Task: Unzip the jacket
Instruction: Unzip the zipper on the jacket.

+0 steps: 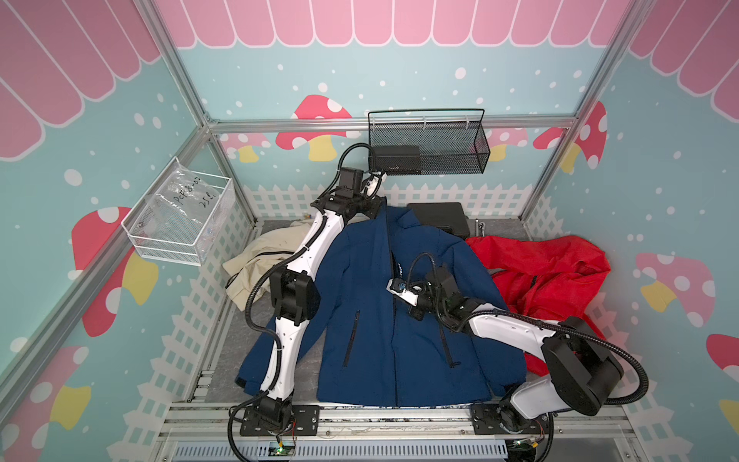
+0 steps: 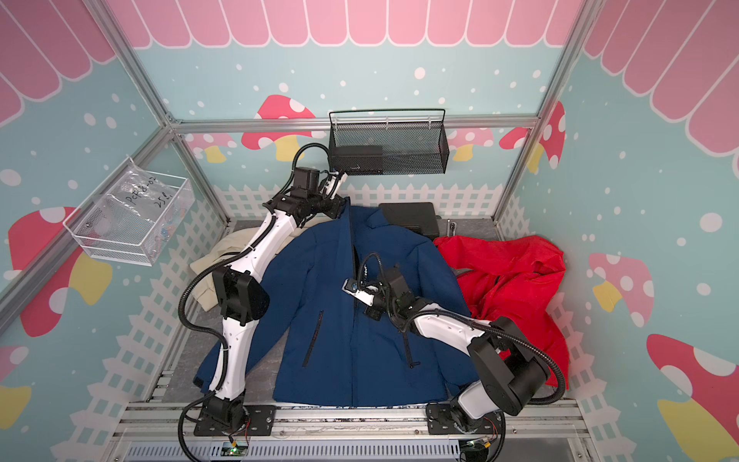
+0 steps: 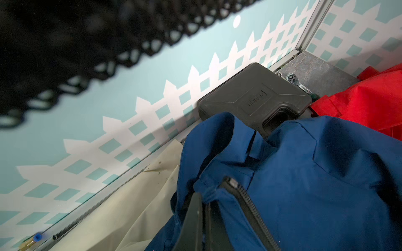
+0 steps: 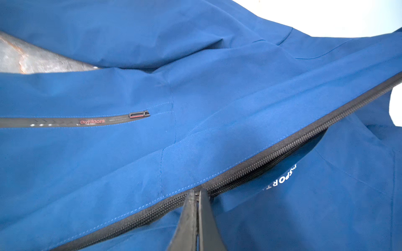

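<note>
1. Mid-table: blue jacket (image 1: 360,320), lying front-up; collar (image 3: 208,139) toward 12 o'clock, hem toward 6 o'clock at the near edge; covers most of the grey table (image 1: 236,344).
2. Down the middle of the front: zipper (image 4: 282,150); parted from the collar down to about chest height, teeth meshed from there toward 6 o'clock; white "SPORT" lettering (image 4: 280,180) in the parted gap.
3. At the 12 o'clock end: left gripper (image 3: 202,198), pressed together on the blue fabric at the collar's edge, just beside the top end of the zipper tape; holds that corner raised off the table.
4. At the centre of the chest: right gripper (image 4: 196,193), reaching in from 4 o'clock; fingers (image 4: 185,219) pressed together right on the zipper, at the spot where parted teeth meet meshed teeth; pinches the zipper there; slider and pull hidden between the pads.
5. At 3 o'clock, against the blue sleeve: crumpled red jacket (image 1: 552,272).
6. At 10 o'clock, partly under the left arm: beige garment (image 1: 260,260).
7. At 1 o'clock, against the back wall: black tool case (image 3: 254,97), just behind the blue shoulder; ratchet wrench (image 3: 292,79) just beside it.
8. On the back wall at 12 o'clock: black mesh basket (image 1: 432,144); on the side wall at 9 o'clock: white wire basket (image 1: 172,248) holding a clear plastic bag (image 1: 180,200).
</note>
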Tool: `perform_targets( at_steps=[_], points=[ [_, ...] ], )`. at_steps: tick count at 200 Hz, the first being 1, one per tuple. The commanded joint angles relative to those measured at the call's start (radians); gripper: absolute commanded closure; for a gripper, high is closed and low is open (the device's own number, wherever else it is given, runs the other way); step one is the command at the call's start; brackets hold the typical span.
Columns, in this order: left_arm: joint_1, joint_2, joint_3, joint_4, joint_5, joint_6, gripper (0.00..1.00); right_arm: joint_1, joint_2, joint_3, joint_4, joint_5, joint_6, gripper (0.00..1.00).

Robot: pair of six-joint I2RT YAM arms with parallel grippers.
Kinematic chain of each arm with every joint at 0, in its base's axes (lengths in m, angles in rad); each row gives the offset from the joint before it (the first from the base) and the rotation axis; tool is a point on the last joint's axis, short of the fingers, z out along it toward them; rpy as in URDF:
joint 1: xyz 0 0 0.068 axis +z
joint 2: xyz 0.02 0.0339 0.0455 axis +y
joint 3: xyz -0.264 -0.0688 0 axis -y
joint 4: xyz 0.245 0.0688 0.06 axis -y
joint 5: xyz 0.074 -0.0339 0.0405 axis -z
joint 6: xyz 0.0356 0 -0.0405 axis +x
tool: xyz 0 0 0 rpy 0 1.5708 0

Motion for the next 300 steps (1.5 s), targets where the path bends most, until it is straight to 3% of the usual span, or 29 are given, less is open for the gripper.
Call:
perform_targets(
  at_steps=[1, 31, 62, 153, 234, 253, 283, 288, 300],
  points=[
    [0.045, 0.011, 0.072, 0.186, -0.097, -0.040, 1.00, 0.046, 0.004, -0.016, -0.290, -0.099, -0.043, 1.00],
    [0.053, 0.026, 0.096, 0.196, -0.123, -0.078, 1.00, 0.061, 0.036, 0.024, -0.372, -0.013, -0.070, 1.00],
    [0.058, 0.031, 0.098, 0.229, -0.129, -0.125, 1.00, 0.062, 0.049, 0.050, -0.327, 0.052, -0.053, 1.00],
    [0.080, 0.082, 0.126, 0.261, -0.151, -0.159, 1.00, 0.074, 0.091, 0.083, -0.491, -0.086, -0.137, 1.00],
    [0.107, 0.096, 0.136, 0.255, -0.147, -0.176, 1.00, 0.099, 0.155, 0.123, -0.576, -0.054, -0.111, 1.00],
    [0.107, 0.060, 0.067, 0.257, -0.099, -0.165, 1.00, 0.085, 0.150, 0.146, -0.521, -0.058, -0.069, 1.00],
    [0.107, -0.048, -0.165, 0.358, -0.072, -0.149, 1.00, 0.046, 0.143, 0.184, -0.445, -0.098, -0.027, 1.00],
    [0.107, -0.065, -0.198, 0.373, -0.066, -0.149, 0.95, 0.039, 0.147, 0.192, -0.443, -0.099, -0.026, 1.00],
    [0.106, -0.107, -0.270, 0.394, -0.045, -0.142, 0.70, 0.028, 0.159, 0.205, -0.441, -0.102, -0.028, 1.00]
  ],
)
